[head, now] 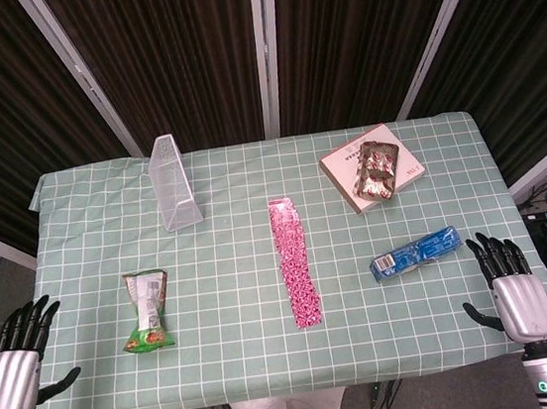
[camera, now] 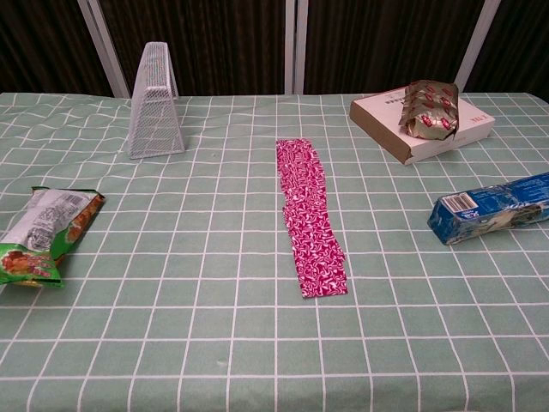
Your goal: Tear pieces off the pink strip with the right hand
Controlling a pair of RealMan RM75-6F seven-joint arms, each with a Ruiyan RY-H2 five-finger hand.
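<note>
A long pink patterned strip (head: 293,260) lies flat in the middle of the green checked tablecloth, running front to back; the chest view shows the same pink strip (camera: 310,215) whole and untouched. My right hand (head: 508,285) hovers at the table's right front edge, fingers spread, holding nothing, well right of the strip. At the left front corner my left hand (head: 15,361) is held off the table edge, fingers apart and empty. Neither hand appears in the chest view.
A blue packet (head: 415,252) lies between the strip and my right hand. A flat box (head: 344,166) carrying a red-and-silver wrapper (head: 376,173) sits at the back right. A white mesh stand (head: 174,184) stands back left, a green snack bag (head: 148,310) front left.
</note>
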